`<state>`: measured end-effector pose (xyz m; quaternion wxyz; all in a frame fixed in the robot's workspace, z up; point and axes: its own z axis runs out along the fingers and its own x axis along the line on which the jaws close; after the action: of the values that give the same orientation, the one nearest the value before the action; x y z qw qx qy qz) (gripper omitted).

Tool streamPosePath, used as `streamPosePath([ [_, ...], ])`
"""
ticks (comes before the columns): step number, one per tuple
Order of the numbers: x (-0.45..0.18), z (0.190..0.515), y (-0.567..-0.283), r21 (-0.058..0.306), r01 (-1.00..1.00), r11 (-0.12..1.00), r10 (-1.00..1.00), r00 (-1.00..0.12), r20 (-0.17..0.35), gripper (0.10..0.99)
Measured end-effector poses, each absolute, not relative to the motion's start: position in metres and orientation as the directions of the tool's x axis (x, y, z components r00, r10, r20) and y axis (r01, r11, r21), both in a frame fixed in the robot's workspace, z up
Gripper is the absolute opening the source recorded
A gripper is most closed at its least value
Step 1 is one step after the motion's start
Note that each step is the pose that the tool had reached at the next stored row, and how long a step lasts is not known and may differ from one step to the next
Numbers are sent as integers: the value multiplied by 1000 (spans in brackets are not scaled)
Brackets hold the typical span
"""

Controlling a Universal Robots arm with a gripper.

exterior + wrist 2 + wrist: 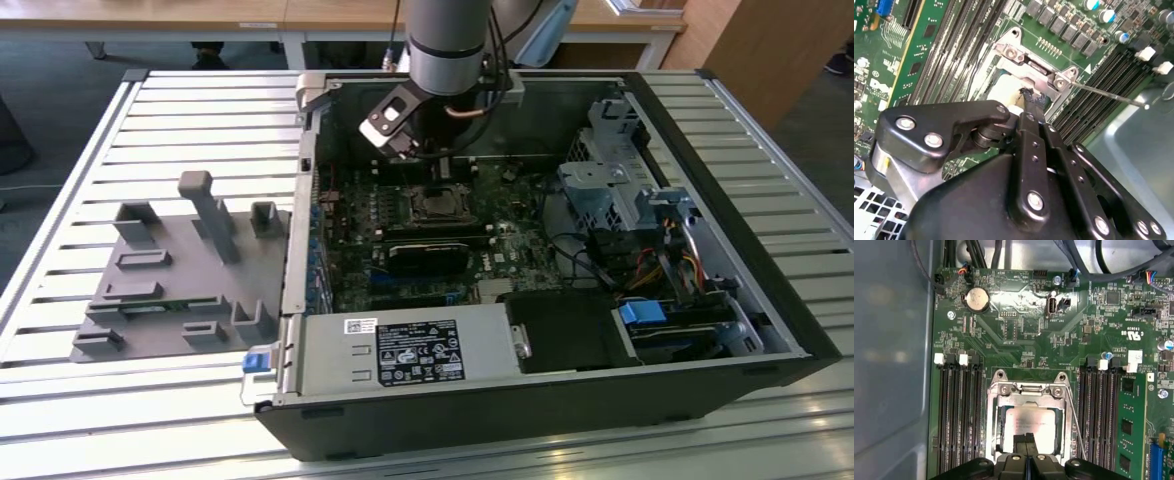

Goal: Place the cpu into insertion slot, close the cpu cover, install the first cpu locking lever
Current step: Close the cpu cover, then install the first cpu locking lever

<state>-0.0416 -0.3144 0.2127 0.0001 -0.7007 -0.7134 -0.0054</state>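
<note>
In the first wrist view the cpu (1026, 419) lies flat in the insertion slot (1000, 426), its dull silver top showing. The cpu cover (1026, 394) is a silvery frame lying down around it. My gripper (1029, 444) is shut, its two black fingers pressed together with nothing between them, tips over the near edge of the chip. In the second wrist view the fingertips (1030, 99) touch or hover just over the chip's edge beside the cover's hinge plate (1029, 67). A thin wire locking lever (1074, 415) (1109, 94) runs along one side of the socket. In the exterior view the gripper (416, 152) hangs above the slot (434, 205).
Long black memory slots (956, 415) (1099, 415) flank the socket. A long black card (427, 255) sits just before it, a power supply (400, 350) at the case front. A drive cage (614, 190) stands at the exterior view's right, a grey fixture (174, 270) outside the case's left.
</note>
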Motion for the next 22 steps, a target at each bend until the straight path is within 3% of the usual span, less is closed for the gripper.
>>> streamPosePath([
  [22, -35, 221, -314, 8, 1000, 18, 1000, -18, 8, 106],
])
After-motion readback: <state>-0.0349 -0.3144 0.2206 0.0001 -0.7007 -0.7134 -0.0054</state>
